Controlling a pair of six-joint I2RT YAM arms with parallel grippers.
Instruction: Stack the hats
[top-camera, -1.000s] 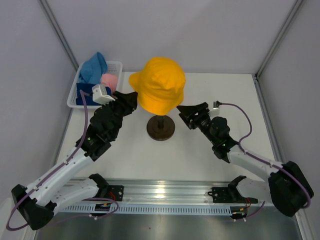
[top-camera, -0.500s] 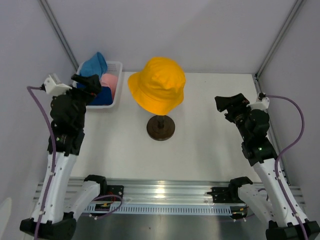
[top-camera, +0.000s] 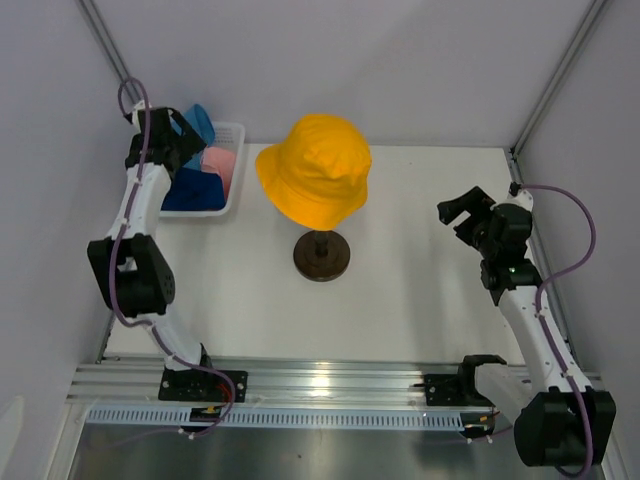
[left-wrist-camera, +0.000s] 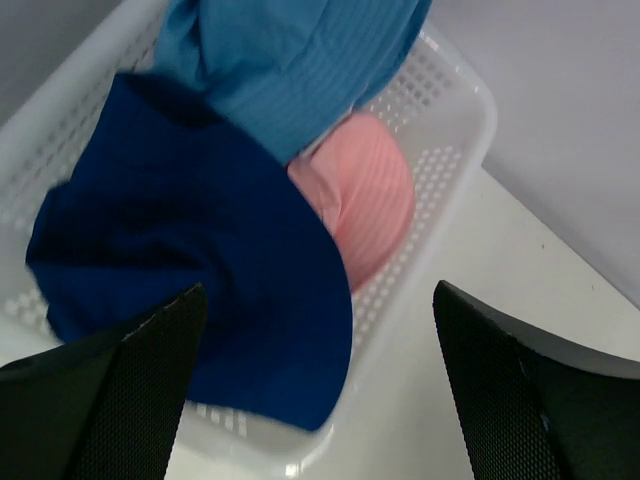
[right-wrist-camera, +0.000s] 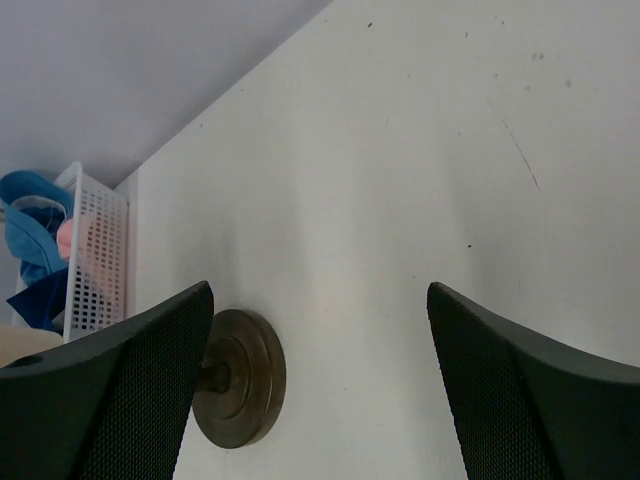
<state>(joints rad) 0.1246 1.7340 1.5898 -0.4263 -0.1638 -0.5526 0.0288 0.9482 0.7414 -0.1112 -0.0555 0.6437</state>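
Observation:
A yellow hat (top-camera: 315, 170) sits on the mannequin head at the table's middle, above the dark round base (top-camera: 322, 255). Three more hats lie in the white basket (left-wrist-camera: 470, 95) at the back left: light blue (left-wrist-camera: 290, 60), pale pink (left-wrist-camera: 365, 200) and dark navy (left-wrist-camera: 180, 270). My left gripper (top-camera: 185, 140) hovers over that basket, open and empty, with the navy hat's brim between its fingers (left-wrist-camera: 130, 390) in the left wrist view. My right gripper (top-camera: 462, 212) stands open and empty at the right side, facing the base (right-wrist-camera: 240, 375).
The basket (top-camera: 228, 135) stands against the back-left corner, next to the left wall. Grey walls close in the table on three sides. The white tabletop (right-wrist-camera: 400, 200) stretches between the base and my right gripper.
Both arms have drawn away from the yellow hat. The left swung down and back to the basket, the right pulled out to the right. Both grippers opened wide.

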